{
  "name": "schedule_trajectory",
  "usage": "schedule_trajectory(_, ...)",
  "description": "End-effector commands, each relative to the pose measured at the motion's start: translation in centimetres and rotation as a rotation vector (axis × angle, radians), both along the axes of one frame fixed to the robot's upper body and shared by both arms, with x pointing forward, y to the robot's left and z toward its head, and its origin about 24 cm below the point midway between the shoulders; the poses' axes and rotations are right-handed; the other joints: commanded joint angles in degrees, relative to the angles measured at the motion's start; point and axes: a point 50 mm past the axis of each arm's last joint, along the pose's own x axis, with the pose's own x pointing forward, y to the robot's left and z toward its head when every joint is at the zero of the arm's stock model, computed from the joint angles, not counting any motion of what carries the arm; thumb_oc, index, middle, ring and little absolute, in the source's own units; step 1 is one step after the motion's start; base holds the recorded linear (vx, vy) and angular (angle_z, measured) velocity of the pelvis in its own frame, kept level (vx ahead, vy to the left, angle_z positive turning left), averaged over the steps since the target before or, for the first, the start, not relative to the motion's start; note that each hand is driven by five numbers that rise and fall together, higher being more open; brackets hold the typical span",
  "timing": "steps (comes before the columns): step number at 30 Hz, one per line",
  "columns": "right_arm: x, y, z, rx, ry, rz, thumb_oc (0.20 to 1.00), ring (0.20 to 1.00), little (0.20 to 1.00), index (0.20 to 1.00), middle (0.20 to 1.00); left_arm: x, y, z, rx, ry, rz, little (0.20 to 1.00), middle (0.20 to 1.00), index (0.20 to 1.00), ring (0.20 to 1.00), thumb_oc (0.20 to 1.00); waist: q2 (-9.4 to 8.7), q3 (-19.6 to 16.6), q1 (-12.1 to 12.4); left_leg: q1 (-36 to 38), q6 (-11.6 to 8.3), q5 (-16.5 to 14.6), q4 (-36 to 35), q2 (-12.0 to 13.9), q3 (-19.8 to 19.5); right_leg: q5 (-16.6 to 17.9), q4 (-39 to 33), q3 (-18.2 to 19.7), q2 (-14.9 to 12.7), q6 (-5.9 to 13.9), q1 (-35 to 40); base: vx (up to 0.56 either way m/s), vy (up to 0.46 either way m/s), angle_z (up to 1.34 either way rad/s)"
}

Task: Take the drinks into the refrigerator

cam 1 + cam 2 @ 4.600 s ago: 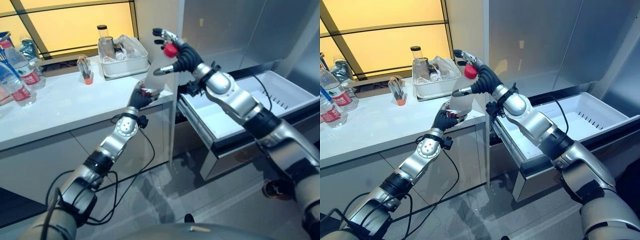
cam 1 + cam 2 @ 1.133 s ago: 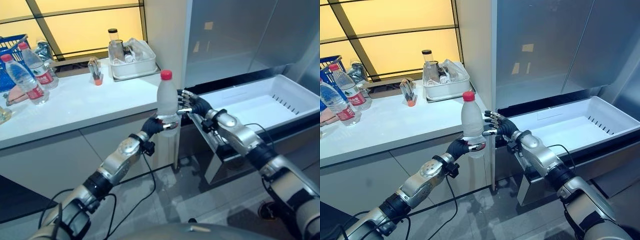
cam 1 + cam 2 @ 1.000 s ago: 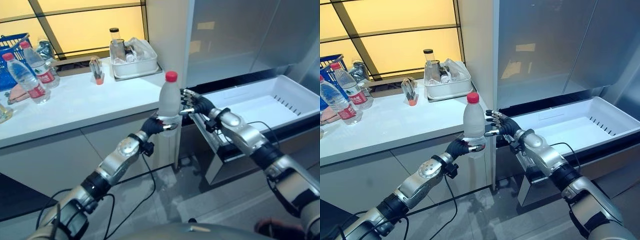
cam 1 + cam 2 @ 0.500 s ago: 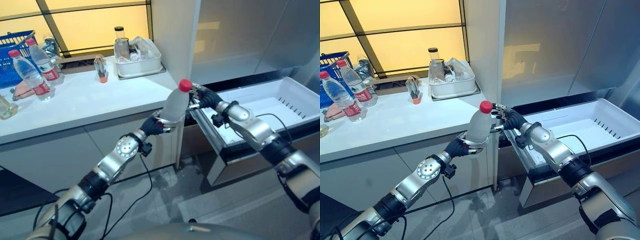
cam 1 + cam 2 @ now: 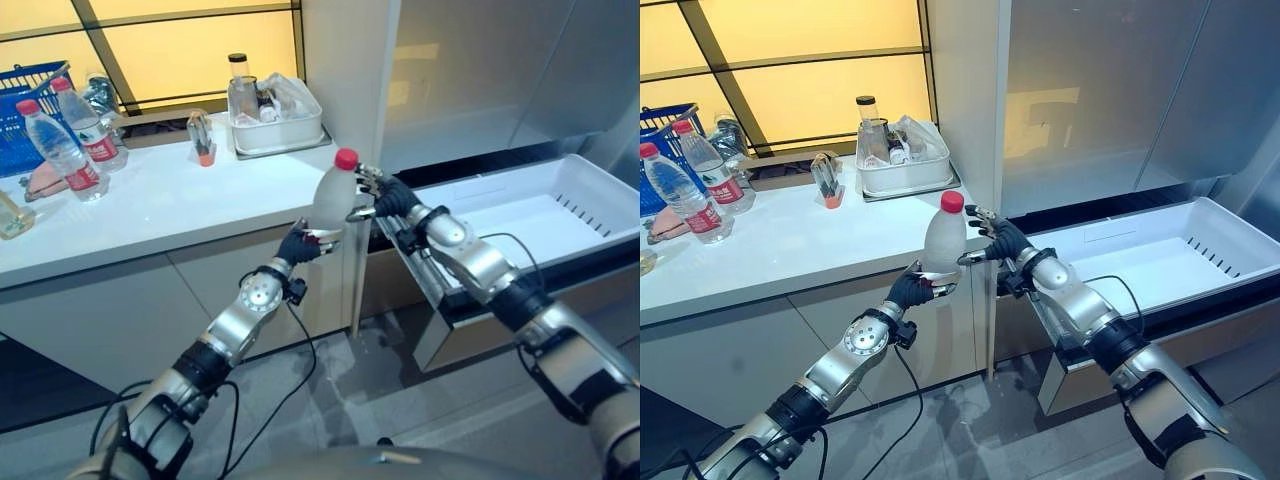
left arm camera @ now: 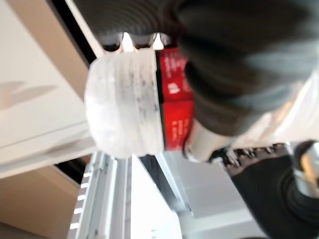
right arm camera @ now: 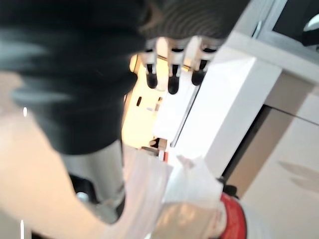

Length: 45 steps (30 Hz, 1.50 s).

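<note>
While left hand grips bottle, upright

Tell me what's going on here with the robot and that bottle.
The robot's left hand grips the base of a red-capped water bottle, held up just past the white counter edge. Its right hand is open beside the bottle's neck, seemingly ready to take it. The open refrigerator drawer waits on the right.

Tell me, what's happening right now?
Left hand gripping clear red-capped water bottle. Right hand open beside it. White fridge drawer open, unobstructed.
</note>
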Motion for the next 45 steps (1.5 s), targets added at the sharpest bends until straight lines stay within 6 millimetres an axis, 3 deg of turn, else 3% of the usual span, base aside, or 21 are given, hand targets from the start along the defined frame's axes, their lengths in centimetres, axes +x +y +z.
schedule_trajectory(1,0.9,3.7,5.5,0.078,-0.181,0.082,1.000,1.000,1.000,1.000,1.000,2.5,-4.6,6.9,-0.094,-0.259,-0.130,0.200,0.200,0.200,0.200,0.200,-1.79,-1.66,0.03,-3.44,1.05,-1.09,1.57,-1.03,-4.36,-10.61,2.31,-1.91,-1.47,2.88,6.77,0.00,0.000,0.00)
schedule_trajectory(14,0.4,3.1,5.9,0.179,-0.185,0.061,1.000,1.000,1.000,1.000,1.000,2.8,-3.2,6.2,-0.057,-0.255,-0.057,0.200,0.200,0.200,0.200,0.200,-2.14,-1.84,0.03,-3.64,1.08,-1.03,1.60,-0.95,-4.19,-10.40,2.23,-1.82,-1.50,2.95,6.48,0.00,0.000,0.00)
schedule_trajectory(22,1.7,5.1,5.2,0.096,-0.161,0.009,1.000,1.000,1.000,1.000,1.000,2.8,-4.6,7.6,0.036,-0.377,-0.060,0.200,0.200,0.200,0.200,0.200,-2.18,-2.18,0.09,-3.61,1.14,-1.29,1.73,-1.02,-3.98,-10.31,2.12,-1.37,-1.41,2.81,6.42,0.00,0.000,0.00)
schedule_trajectory(30,1.7,7.4,4.6,0.092,-0.147,0.018,1.000,1.000,1.000,1.000,1.000,2.8,-4.9,9.2,0.144,-0.523,-0.026,0.200,0.200,0.200,0.200,0.200,-2.28,-2.00,0.14,-3.81,1.26,-1.20,1.68,-1.16,-3.98,-10.10,2.13,-1.32,-1.55,2.89,6.14,0.00,0.000,0.00)
schedule_trajectory(39,1.8,7.8,3.9,0.074,-0.138,-0.006,1.000,1.000,1.000,1.000,1.000,3.0,-4.7,10.1,0.198,-0.600,0.008,0.200,0.200,0.200,0.200,0.200,-2.45,-1.94,0.29,-3.89,1.31,-1.11,1.51,-1.28,-4.02,-9.98,2.14,-1.59,-1.63,3.07,6.05,0.00,0.000,0.00)
schedule_trajectory(40,1.8,8.0,3.8,0.039,-0.155,-0.005,0.865,0.865,0.865,0.865,0.865,3.0,-4.6,10.2,0.202,-0.609,0.010,0.200,0.200,0.200,0.200,0.200,-2.50,-1.95,0.33,-3.85,1.35,-1.20,1.53,-1.34,-4.01,-9.89,2.13,-1.53,-1.67,3.06,6.03,0.00,0.000,0.00)
schedule_trajectory(41,1.8,8.1,3.8,0.039,-0.155,-0.005,0.595,0.595,0.595,0.595,0.595,3.0,-4.6,10.2,0.202,-0.609,0.010,0.200,0.200,0.200,0.200,0.200,-2.50,-1.94,0.32,-3.85,1.35,-1.20,1.54,-1.34,-4.01,-9.89,2.13,-1.53,-1.67,3.07,6.03,0.00,0.000,0.00)
schedule_trajectory(42,1.7,8.3,3.9,0.021,-0.172,-0.001,0.200,0.200,0.200,0.200,0.200,3.0,-4.6,10.2,0.205,-0.616,0.012,0.200,0.200,0.200,0.200,0.200,-2.52,-1.98,0.30,-3.86,1.39,-1.24,1.55,-1.40,-4.01,-9.87,2.10,-1.52,-1.69,3.07,6.03,0.00,0.000,0.00)
schedule_trajectory(45,1.5,8.1,3.8,0.018,-0.184,0.000,0.200,0.200,0.200,0.200,0.200,2.9,-4.6,10.2,0.204,-0.616,0.016,0.200,0.200,0.200,0.200,0.200,-2.57,-2.03,0.32,-3.82,1.40,-1.25,1.48,-1.42,-4.02,-9.82,2.08,-1.64,-1.75,3.15,6.04,0.00,0.000,0.00)
